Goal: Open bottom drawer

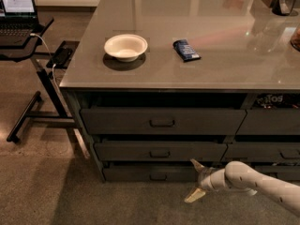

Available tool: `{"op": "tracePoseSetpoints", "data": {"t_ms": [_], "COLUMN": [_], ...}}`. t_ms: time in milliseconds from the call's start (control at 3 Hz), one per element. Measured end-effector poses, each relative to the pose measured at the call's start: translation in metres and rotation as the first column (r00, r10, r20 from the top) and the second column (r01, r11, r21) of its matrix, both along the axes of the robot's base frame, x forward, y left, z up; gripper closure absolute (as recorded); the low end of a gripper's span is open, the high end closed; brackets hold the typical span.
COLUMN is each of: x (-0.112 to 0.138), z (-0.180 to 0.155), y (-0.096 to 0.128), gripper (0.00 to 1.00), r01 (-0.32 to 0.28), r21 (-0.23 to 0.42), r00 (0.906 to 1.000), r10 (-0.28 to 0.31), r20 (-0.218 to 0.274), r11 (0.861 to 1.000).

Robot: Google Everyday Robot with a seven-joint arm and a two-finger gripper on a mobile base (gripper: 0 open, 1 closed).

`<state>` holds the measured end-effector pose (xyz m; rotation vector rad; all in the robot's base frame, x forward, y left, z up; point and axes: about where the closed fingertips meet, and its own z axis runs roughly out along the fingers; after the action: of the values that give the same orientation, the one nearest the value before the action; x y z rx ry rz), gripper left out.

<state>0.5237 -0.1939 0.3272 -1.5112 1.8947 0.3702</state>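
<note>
- The cabinet (84,125) is the largest thing I see: a dark grey block under a smooth, glossy grey top that mirrors the lights.
- Speckled brown carpet (51,191) lies in front of it and to its left, giving me open floor on that side.
- A black-legged stand (44,86) with a laptop (16,8) on it is beyond the cabinet's left corner.
- The bottom drawer (140,173) is lowest in the left column, just above the carpet. It is a slim, matte grey panel whose long axis runs left to right, and its face is turned toward me. It looks pushed in, under the two taller fronts.
- My arm (262,184) is pale and rounded, coming in low from the right edge.
- The gripper (190,181) hangs before the right end of that drawer, to the right of its pull. Its tan fingers (194,164) are spread wide, one angled up-left and one down-left, with nothing between them. I cannot tell whether the upper tip touches the panel.
- A white round bowl (125,47) sits on the top near the front edge.
- A blue packet (186,50) lies flat to the right of the bowl, apart from it.
- The small dark rectangular handle (158,176) is at the panel's centre.
</note>
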Motion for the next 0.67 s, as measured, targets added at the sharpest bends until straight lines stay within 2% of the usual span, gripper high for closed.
{"op": "tracePoseSetpoints", "data": {"t_ms": [667], "x": [0.008], "z": [-0.072], "y": [0.003], "gripper": [0.0], "r01": [0.038], "r21": [-0.015], "r00": [0.9974], "r10": [-0.038], "r20": [-0.06], "r11": [0.999]}}
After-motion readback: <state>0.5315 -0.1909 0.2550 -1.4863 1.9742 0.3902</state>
